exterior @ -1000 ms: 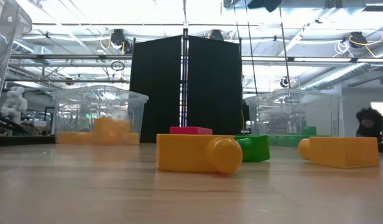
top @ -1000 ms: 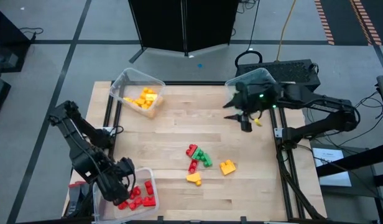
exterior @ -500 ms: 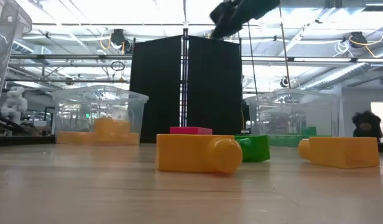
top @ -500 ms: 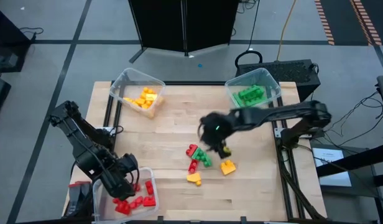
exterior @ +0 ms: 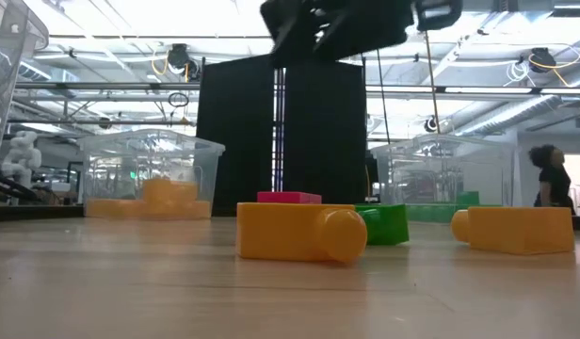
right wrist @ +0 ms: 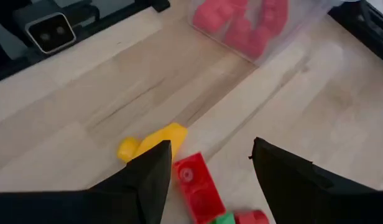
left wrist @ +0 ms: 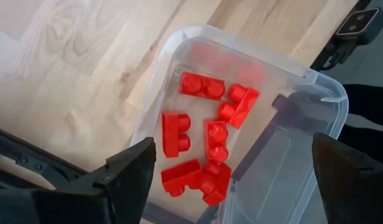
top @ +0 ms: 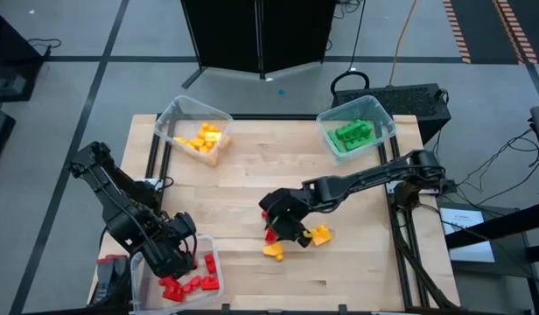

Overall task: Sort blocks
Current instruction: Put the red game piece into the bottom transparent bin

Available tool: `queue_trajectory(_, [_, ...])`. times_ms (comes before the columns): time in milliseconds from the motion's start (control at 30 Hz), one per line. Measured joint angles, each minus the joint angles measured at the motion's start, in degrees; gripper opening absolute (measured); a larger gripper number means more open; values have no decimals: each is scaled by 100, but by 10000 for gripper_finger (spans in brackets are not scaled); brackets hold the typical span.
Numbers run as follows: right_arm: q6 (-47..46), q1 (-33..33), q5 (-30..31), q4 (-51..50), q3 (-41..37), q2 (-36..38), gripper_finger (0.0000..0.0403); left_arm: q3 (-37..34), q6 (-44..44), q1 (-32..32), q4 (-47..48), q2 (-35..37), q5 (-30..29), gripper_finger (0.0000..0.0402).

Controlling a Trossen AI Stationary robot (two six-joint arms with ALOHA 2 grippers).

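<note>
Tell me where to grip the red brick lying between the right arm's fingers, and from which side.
Grip the red brick across its two long flat sides, coming straight down from above. It lies flat, hollow side up, and looks narrow enough for the right end effector, open above it. Mind the green brick touching one end.

A pale wooden counter (top: 243, 179) carries three clear bins: one with yellow blocks (top: 195, 131) at a far corner, one with green blocks (top: 357, 129) at the other far corner, one with red blocks (top: 186, 273) at the near left. Loose blocks (top: 291, 236), red, yellow and green, lie clustered near the middle front.
</note>
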State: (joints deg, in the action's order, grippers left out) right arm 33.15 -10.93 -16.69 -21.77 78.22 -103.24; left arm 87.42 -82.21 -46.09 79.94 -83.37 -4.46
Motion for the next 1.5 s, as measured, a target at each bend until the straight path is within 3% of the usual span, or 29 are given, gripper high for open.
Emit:
queue_trajectory(333, [470, -5, 86, 222, 0, -927, 219, 0, -4, 0, -9, 0, -35, 318])
queue_trajectory(633, [839, 1, 1286, 206, 6, -1580, 217, 0, -157, 0, -63, 0, -192, 318])
queue_trajectory(767, [682, -17, 1585, 89, 17, -1598, 172, 0, -154, 0, -158, 0, -365, 318])
queue_trajectory(867, [637, -23, 1740, -2, 15, -1518, 113, 0, -155, -2, -160, 0, -721, 318])
queue_trajectory(1067, [384, 57, 1943, -637, 555, -1439, 114, 0, -148, 13, -146, 0, -1603, 318])
queue_trajectory(1367, [177, 288, 1970, -1536, 2595, -1251, 114, 0, -85, 268, -143, 0, -3779, 318])
queue_trajectory(1500, [-27, 594, 1619, -1590, 3233, -873, 114, 0, 107, 304, -138, 0, -4579, 318])
